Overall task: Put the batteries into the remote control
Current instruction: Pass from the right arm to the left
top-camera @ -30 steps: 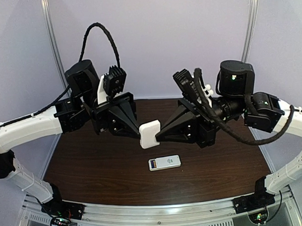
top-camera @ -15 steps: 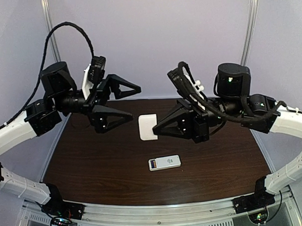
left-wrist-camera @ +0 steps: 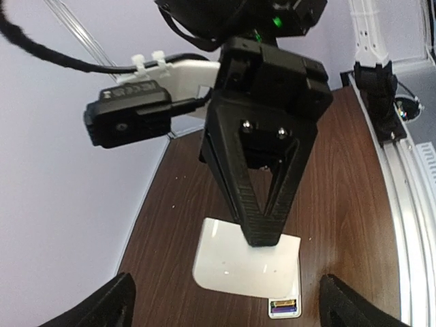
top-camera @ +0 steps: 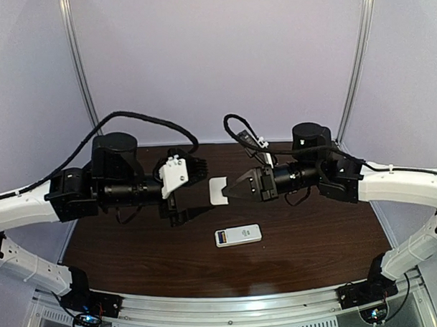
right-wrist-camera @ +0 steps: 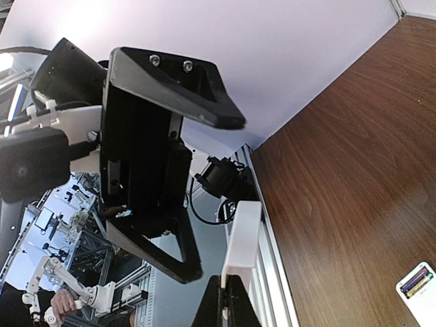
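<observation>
The remote control (top-camera: 240,235) lies flat on the table, back up, with its battery bay open at its left end. The batteries (left-wrist-camera: 285,304), one yellowish and one dark bluish, lie side by side in that bay (right-wrist-camera: 417,281). My right gripper (top-camera: 231,191) is shut on the edge of a flat white cover plate (top-camera: 218,191), holding it above the table behind the remote. The plate shows broadside in the left wrist view (left-wrist-camera: 231,262) and edge-on in the right wrist view (right-wrist-camera: 244,235). My left gripper (top-camera: 189,192) faces the plate with its jaws wide open and nothing between them.
A dark brown table (top-camera: 135,245) lies under both arms, with a metal rail (top-camera: 231,306) along its near edge. Pale walls and upright posts (top-camera: 79,68) close in the back. The left arm's black cable (top-camera: 138,117) loops above it.
My left gripper has opened, let go of the white plate and pulled back to the left. Both arms have come down lower. The right gripper keeps the plate.
</observation>
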You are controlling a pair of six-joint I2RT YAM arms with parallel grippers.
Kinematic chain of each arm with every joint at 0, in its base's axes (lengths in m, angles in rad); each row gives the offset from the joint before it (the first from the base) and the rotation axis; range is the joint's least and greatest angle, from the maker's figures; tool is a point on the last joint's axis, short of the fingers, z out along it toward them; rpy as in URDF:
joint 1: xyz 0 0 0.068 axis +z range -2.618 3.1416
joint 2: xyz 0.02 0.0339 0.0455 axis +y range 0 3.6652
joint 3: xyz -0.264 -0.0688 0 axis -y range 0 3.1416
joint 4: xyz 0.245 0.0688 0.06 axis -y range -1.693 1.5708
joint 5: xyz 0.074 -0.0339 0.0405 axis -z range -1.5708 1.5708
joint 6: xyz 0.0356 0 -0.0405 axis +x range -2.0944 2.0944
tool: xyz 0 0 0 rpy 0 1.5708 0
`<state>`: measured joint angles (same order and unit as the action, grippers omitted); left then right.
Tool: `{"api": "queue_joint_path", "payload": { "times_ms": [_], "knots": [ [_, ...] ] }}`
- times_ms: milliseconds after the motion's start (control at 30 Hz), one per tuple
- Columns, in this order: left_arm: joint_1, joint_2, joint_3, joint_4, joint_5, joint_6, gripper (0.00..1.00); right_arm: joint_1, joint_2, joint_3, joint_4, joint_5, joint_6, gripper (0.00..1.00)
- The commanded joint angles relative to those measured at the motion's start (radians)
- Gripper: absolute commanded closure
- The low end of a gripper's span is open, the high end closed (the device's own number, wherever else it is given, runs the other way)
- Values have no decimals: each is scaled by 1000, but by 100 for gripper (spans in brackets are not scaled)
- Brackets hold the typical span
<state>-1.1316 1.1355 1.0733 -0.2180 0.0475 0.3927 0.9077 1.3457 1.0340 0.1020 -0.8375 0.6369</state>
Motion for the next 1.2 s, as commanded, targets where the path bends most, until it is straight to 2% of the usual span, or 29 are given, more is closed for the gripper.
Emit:
{"api": "queue_joint_path", "payload": {
  "times_ms": [0, 100, 300, 467, 567, 833, 1167],
  "knots": [
    [-37, 53, 2, -34, -163, 159, 5, -3, 21, -54, 157, -59, 140, 100],
    [-39, 79, 11, -48, -123, 181, 9, -4, 25, -77, 197, -63, 170, 100],
    [-39, 133, 37, -76, -90, 189, 22, -4, 30, -104, 263, -81, 212, 100],
    [-39, 145, 50, -77, -66, 189, 27, -7, 36, -120, 287, -85, 227, 100],
    [-39, 143, 57, -77, -61, 189, 27, -9, 38, -126, 286, -84, 230, 100],
    [-41, 124, 63, -65, -76, 181, 17, -11, 52, -127, 284, -84, 237, 100],
    [-51, 145, 78, -64, -58, 187, 25, -10, 70, -130, 290, -88, 245, 100]
  ]
}}
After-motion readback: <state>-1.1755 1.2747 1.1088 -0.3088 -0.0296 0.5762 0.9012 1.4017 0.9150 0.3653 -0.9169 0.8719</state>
